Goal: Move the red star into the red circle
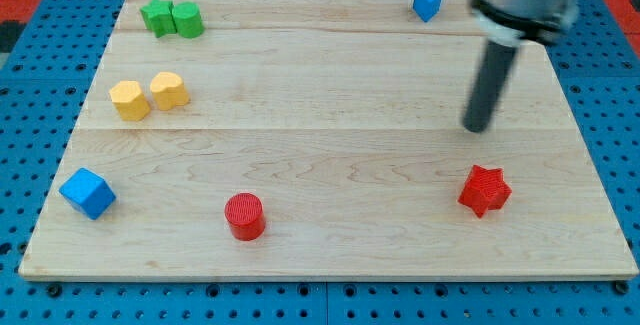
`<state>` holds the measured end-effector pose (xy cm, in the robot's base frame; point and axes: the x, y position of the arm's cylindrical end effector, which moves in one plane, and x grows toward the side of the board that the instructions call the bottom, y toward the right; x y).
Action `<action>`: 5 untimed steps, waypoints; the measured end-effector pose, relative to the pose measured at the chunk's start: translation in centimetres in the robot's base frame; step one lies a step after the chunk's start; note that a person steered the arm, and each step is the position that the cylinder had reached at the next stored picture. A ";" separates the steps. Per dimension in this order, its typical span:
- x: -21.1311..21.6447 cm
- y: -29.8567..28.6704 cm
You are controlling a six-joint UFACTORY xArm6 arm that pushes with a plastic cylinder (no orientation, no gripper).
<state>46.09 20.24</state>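
Red on pale wood: the red star (pixel 485 190) lay near the board's bottom edge at the view's right, and everything else is placed from it. My tip (pixel 478 128) stood above the star in the view, close but apart, with a strip of bare wood between them. There was no pincer to report as apart or together; the arm ended in a plain dark rod. The red circle (pixel 245 216), a short ribbed cylinder, sat well to the star's left and slightly lower in the view.

My judgement of the risk: from above, a push would send the star towards the board's bottom edge, not leftward, and perhaps off the wooden board (pixel 330 165). My tip needed to get round to the star's right side first. A star's points could also catch an off-centre push and make it spin aside.

Far up and left of the star sat two yellow blocks (pixel 150 95) touching and two green blocks (pixel 172 17); a blue cube (pixel 88 193) sat at far left, level with the star. A blue block (pixel 428 3) lay well above it.
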 end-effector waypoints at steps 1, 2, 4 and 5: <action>4.0 0.0; 8.9 -7.0; 11.2 -5.2; 13.0 -9.2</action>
<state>59.07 11.07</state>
